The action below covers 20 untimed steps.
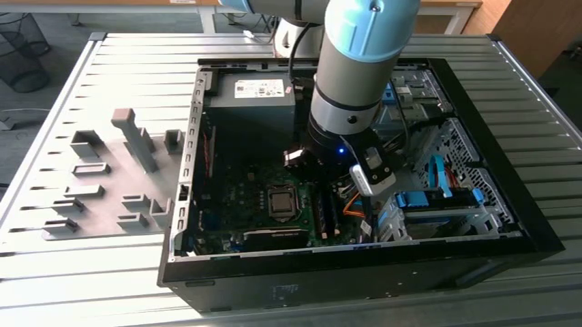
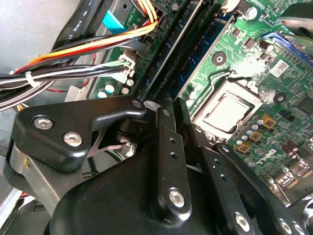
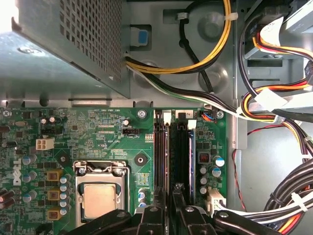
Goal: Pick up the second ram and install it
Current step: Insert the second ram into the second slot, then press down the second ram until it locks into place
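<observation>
My gripper point(image 1: 320, 189) is down inside the open computer case point(image 1: 182, 170), over the memory slots beside the processor socket point(image 1: 282, 201). In both wrist views its black fingers point(image 3: 157, 215) stand close together. Between them sits the second ram point(image 3: 168, 156), a thin stick seen edge-on that runs along a slot point(image 2: 171, 54). The gripper point(image 3: 169, 201) looks shut on it point(image 2: 150, 105). Another blue-green stick point(image 2: 208, 51) stands in a neighbouring slot. The arm hides the ram in the exterior view.
The power supply point(image 1: 250, 95) fills the case's far corner. Cable bundles point(image 3: 274, 112) hang beside the slots. Blue drive-bay clips point(image 1: 427, 201) sit at the exterior view's right. Grey slotted blocks point(image 1: 109, 184) stand on the table at its left.
</observation>
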Available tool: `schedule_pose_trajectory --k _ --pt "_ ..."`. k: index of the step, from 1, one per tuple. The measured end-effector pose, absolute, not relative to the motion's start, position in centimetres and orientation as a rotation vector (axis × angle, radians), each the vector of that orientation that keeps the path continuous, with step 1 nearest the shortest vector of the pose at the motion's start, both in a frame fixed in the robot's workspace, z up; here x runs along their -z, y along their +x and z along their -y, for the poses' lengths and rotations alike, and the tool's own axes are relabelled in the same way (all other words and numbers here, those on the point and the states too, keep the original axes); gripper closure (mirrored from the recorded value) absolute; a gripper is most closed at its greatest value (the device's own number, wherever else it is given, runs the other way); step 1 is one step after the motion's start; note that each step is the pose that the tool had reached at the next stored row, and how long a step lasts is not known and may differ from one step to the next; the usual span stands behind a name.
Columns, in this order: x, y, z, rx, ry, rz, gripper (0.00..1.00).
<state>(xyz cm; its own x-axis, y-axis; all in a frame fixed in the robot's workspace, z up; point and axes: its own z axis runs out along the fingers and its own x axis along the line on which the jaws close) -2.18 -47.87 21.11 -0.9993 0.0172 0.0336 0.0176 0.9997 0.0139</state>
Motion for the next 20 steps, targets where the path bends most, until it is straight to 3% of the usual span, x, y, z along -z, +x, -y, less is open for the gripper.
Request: schedule_pose_trajectory --k 10,12,14,20 --pt "-23.4 -2.2 47.9 0.022 -0.027 3.107 0.79" --pt "-23.5 -2.2 47.9 0.022 -0.027 3.107 0.8" --pt "-23.5 -2.2 47.9 0.022 -0.027 3.107 0.9" --pt "-23.4 -2.0 47.9 0.022 -0.027 3.107 0.9"
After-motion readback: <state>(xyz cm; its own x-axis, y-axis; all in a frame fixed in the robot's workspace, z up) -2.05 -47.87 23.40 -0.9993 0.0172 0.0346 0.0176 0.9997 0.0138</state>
